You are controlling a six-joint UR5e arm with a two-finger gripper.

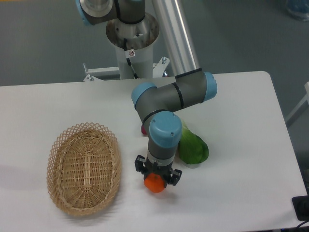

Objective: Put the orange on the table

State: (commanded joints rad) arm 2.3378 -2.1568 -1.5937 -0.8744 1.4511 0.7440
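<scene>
Over the table [241,193], gripper [157,180] clasps orange [155,183].

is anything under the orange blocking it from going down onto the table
Nothing visible does. The gripper holds the orange over bare table, with the wicker basket off to one side and the green vegetable to the other, neither beneath it.

The small bright orange [155,183] sits pinched between the jaws, seemingly just above the white table [241,121].
</scene>
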